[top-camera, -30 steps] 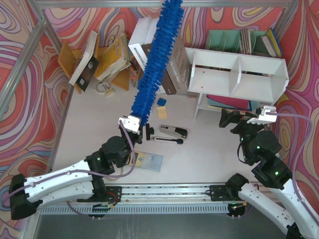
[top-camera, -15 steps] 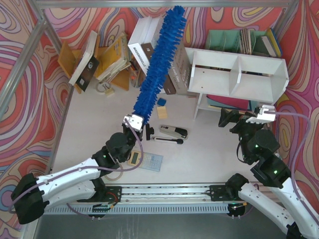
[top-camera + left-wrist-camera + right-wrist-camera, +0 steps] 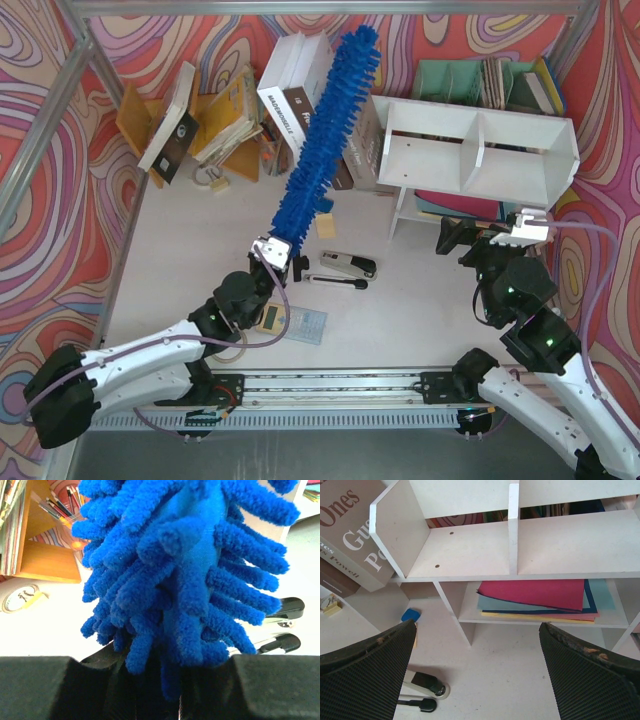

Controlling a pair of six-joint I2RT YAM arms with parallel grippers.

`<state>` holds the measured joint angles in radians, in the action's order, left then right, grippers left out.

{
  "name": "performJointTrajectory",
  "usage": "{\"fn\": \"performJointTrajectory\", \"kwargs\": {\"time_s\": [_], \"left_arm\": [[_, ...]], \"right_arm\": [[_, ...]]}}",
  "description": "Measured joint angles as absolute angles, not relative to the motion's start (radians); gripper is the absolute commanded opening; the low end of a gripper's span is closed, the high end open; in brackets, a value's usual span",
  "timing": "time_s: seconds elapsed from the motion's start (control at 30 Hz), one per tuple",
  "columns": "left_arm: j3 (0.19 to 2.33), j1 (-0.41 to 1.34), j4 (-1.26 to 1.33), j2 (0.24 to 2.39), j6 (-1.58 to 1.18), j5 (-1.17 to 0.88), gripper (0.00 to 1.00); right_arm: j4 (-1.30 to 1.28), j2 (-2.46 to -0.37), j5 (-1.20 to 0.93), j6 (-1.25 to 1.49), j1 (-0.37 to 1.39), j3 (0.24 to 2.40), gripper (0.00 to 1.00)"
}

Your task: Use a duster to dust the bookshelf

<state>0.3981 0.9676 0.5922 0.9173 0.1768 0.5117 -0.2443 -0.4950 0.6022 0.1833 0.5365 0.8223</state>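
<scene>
Blue duster [image 3: 325, 130] rises from our left tool [image 3: 272, 250], clamped shut at its base; swinging toward the bookshelf [image 3: 480, 150], we may clip the leaning books [image 3: 287, 95]. Our right tool [image 3: 477, 650] gapes empty.

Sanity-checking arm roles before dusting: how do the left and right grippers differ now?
The left gripper is shut on the duster at its base, with the head sticking up and away. The right gripper is wide open and empty.
The left gripper is mid-table by the stapler. The right gripper faces the bookshelf front.
Shared: both have black fingers, and neither is touching the bookshelf.
</scene>
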Motion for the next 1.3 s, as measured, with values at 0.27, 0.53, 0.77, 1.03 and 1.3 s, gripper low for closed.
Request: {"fn": "performJointTrajectory", "kwargs": {"time_s": [0.27,0.53,0.77,1.03,1.3], "left_arm": [[0.355,0.968,0.641,0.932,0.176,0.524,0.00],[0.365,0.970,0.635,0.884,0.201,0.524,0.00],[0.368,1.068,0.635,0.884,0.244,0.531,0.00],[0.380,1.095,0.648,0.888,0.274,0.548,0.00],[0.365,1.077,0.662,0.928,0.258,0.550,0.00]], "right_arm": [[-0.244,-0.497,0.602,0.183,0.537,0.822,0.99],[-0.244,-0.508,0.602,0.183,0.537,0.822,0.99],[-0.244,-0.509,0.602,0.183,0.537,0.822,0.99],[-0.244,-0.511,0.602,0.183,0.537,0.822,0.99],[-0.244,-0.511,0.602,0.183,0.537,0.822,0.99]]}}
